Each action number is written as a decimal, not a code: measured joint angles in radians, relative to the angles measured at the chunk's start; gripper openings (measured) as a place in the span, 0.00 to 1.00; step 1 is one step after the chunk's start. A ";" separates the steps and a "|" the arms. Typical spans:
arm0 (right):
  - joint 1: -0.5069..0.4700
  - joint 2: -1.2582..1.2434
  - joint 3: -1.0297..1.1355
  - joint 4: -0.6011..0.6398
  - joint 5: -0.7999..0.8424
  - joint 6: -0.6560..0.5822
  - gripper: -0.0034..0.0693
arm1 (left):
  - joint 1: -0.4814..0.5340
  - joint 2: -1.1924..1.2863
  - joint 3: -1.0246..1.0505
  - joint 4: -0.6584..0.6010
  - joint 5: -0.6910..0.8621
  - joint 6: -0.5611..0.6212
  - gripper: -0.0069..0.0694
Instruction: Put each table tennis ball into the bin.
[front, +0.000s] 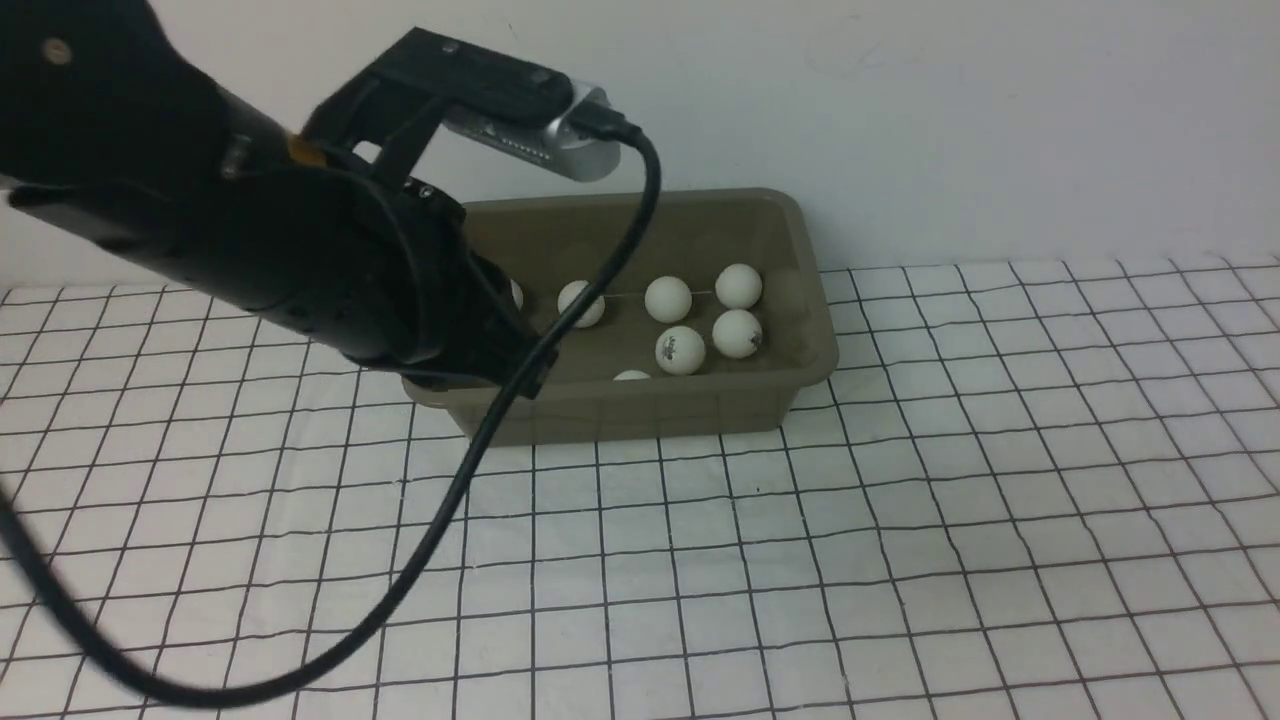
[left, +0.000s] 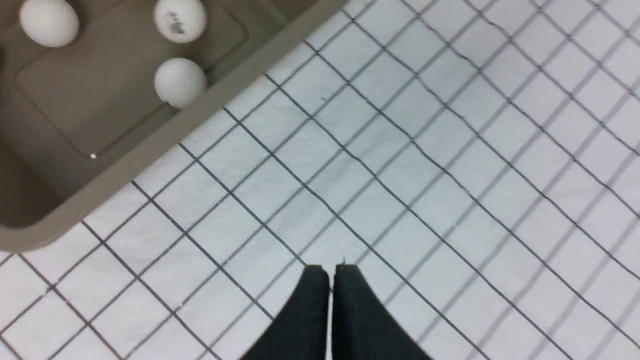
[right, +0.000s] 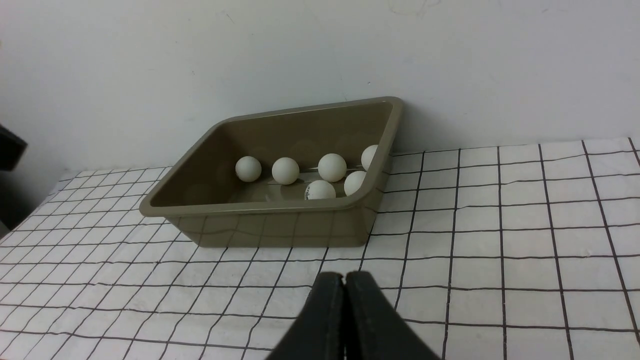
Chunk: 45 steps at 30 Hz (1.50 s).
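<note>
- Against the white wall at the far edge of the checked cloth (front: 900, 560) sits the bin (front: 640, 405), an olive-grey tub with a flared rim, resting flat on the cloth.
- Inside it lie the table tennis balls (front: 668, 299): the front view shows four in a loose cluster toward the bin's right end, one further left behind the cable, one only peeking over the near rim, and a sliver of white at the arm's edge that may be a seventh, though the arm covers most of it.
- One of the clustered balls, the logo ball (front: 680, 350), carries a dark print.
- The right wrist view shows six balls on the bin floor, none on the cloth around it.
- The left arm (front: 250, 240) reaches across the bin's left end, its black cable (front: 450, 500) looping down over the cloth.
- The left gripper (left: 330, 272) hangs over bare cloth just outside the bin's rim, jaws pressed together with nothing between them.
- The right gripper (right: 344, 280) hangs above the cloth in front of the bin, well apart from it, jaws likewise closed and empty.
</note>
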 joint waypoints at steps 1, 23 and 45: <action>0.000 0.000 0.000 0.000 0.000 0.000 0.02 | 0.000 -0.029 0.002 -0.001 0.014 0.000 0.09; 0.000 0.000 0.000 0.000 0.000 0.000 0.02 | 0.008 -0.354 0.036 -0.050 0.078 0.093 0.09; 0.000 0.000 0.000 0.000 0.016 0.000 0.02 | 0.556 -1.245 1.049 0.089 -0.453 -0.053 0.09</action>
